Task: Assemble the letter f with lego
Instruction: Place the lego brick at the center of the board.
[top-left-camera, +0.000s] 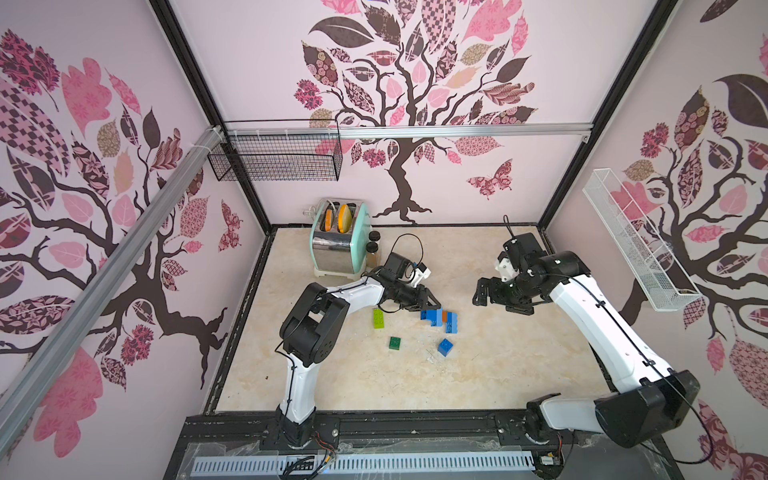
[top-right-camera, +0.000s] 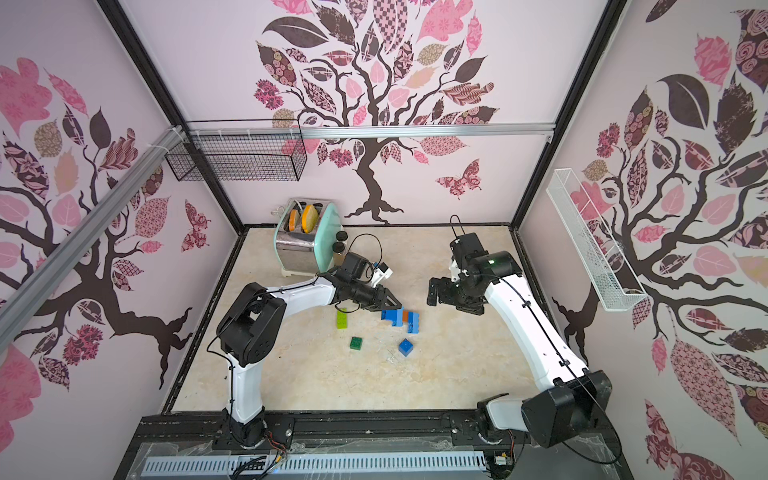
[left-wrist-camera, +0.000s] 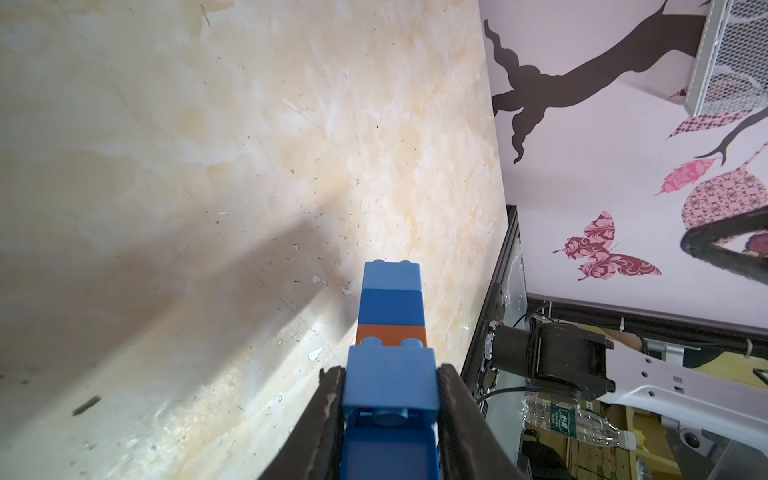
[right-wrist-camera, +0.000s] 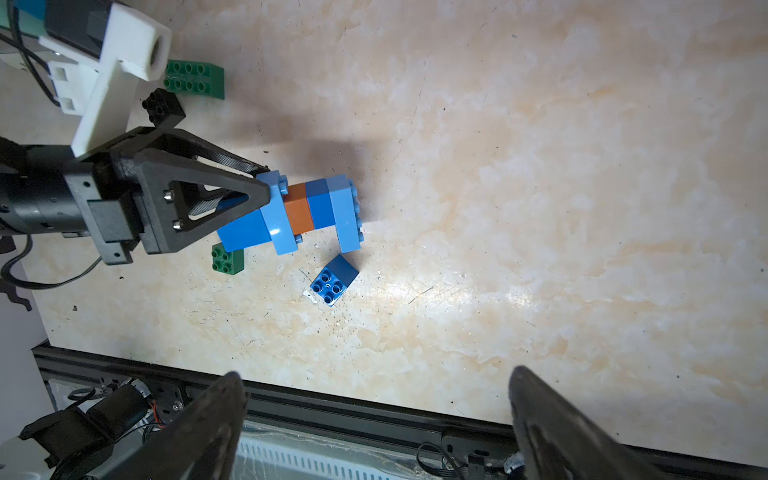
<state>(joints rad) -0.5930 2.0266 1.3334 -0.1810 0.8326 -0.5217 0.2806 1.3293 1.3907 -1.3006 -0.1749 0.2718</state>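
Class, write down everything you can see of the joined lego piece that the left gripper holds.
The joined lego piece is a row of glossy, studded plastic bricks: blue, light blue, orange-brown, blue, light blue. The two light blue bricks are oblong and stick out to the same side, like the arms of an F. It lies level with its studs pointing sideways, just above or on the table; I cannot tell which. The left gripper is shut on one end of it.

I see the left gripper clamped on the joined blue-and-orange lego; a loose blue brick lies just beside; right gripper gapes wide.
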